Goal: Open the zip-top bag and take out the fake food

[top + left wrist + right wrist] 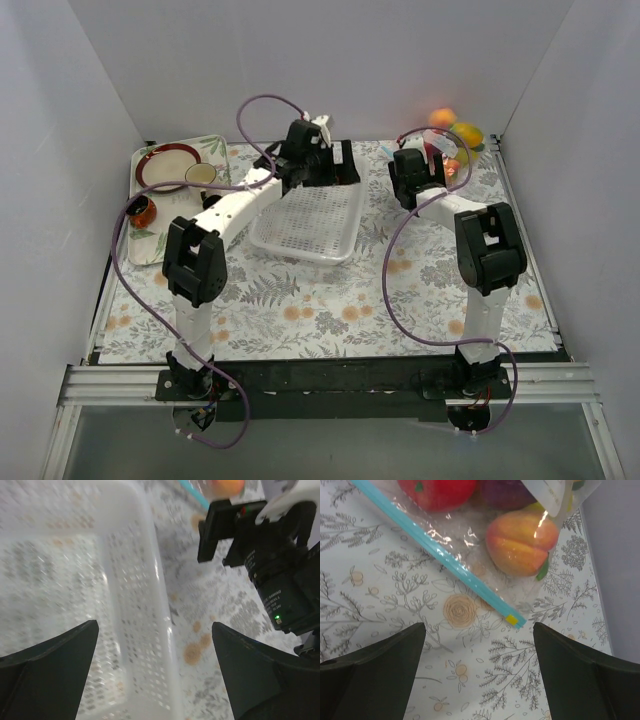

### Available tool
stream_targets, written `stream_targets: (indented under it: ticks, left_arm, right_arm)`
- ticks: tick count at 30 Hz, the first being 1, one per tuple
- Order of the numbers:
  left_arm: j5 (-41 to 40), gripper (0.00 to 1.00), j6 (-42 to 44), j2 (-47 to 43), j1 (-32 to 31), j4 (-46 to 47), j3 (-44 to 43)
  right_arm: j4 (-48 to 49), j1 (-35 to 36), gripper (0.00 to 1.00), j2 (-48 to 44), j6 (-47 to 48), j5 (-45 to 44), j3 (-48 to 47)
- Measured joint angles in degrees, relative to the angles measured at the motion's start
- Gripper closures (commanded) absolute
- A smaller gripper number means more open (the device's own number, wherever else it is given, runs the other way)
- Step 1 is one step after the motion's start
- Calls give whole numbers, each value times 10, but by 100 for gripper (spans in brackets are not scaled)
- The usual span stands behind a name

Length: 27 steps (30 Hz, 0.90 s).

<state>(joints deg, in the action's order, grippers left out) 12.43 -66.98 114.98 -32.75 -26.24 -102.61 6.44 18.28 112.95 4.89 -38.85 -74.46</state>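
The clear zip-top bag (485, 555) lies on the flowered cloth at the far right corner (455, 140). Its light blue zip strip (435, 555) ends in a small yellow tab (511, 619) and looks shut. Inside are fake food pieces: an orange peach (522, 542), a red piece (437, 491) and a purple one (505, 492). My right gripper (479, 672) is open and empty, just short of the zip strip. My left gripper (155, 672) is open and empty, above the right wall of the white mesh basket (145, 630).
The white mesh basket (305, 222) sits mid-table. A tray (215, 150) at the far left holds a red plate (168, 165), a cup (200, 174) and a small orange-brown jar (142, 210). White walls enclose the table on three sides. The right arm (280, 575) shows in the left wrist view.
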Motion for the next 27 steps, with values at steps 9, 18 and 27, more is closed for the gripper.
stream_targets:
  ticks: [9,18,27]
  left_arm:
    - [-113,2,197,-60,85,54,64]
    - [-138,2,236,-19,123,55,102]
    - [-117,2,233,-19,120,70,112]
  right_arm:
    - [1,2,4,80,6,-30,-112]
    - [-10,6,5,118,-3,-25,-126]
    - [-29,6,15,157,-4,-31,-189]
